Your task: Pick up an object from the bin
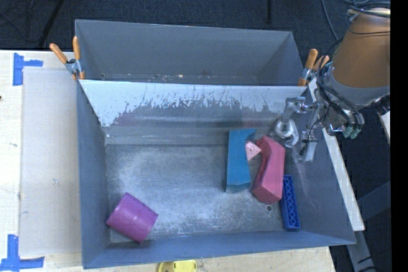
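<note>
Camera view: the gripper (pixel 297 140) is hanging close to the right wall of the grey metal bin (pixel 191 73).

It is sitting just beside the upper end of a magenta rectangular block (pixel 270 172), the likeliest pick. The block is leaning against a teal rectangular block (pixel 238 162), with a blue studded plastic strip (pixel 290 202) lying alongside. A purple cylinder (pixel 132 218) is resting near the front left corner. Whether the gripper is released or clenched cannot be told. Because things are crowding here, a descent is risking a scrape on the wall or tipping the magenta block.
</note>
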### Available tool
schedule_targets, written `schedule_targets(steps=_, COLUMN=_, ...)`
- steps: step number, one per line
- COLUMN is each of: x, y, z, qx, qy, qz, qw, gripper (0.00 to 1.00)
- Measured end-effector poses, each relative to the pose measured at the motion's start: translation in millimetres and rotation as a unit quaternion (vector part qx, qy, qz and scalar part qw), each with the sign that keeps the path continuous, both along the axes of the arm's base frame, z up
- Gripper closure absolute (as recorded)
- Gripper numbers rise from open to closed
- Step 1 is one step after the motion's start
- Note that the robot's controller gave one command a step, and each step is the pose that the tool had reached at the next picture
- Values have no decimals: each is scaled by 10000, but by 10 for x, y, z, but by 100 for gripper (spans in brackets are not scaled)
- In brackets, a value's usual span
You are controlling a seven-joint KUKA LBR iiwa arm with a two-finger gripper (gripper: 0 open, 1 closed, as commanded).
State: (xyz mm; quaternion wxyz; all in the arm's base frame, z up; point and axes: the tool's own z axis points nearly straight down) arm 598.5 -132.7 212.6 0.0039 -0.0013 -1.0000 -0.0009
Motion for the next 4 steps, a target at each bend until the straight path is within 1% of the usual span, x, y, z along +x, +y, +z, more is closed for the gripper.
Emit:
schedule_targets(steps=1, x=15, y=6, z=51, qx=-7, qy=-39, qz=16, qw=10000, gripper=0)
schedule_targets(steps=2, x=-13, y=55, z=-466, qx=-11, qy=-69, qz=1351, qw=9908, gripper=0)
schedule_targets(steps=3, x=-26, y=79, z=-905, qx=17, qy=-20, qz=2321, qw=9727, gripper=0)
schedule_targets(steps=4, x=-49, y=101, z=-781, qx=14, qy=-45, qz=4098, qw=9122, gripper=0)
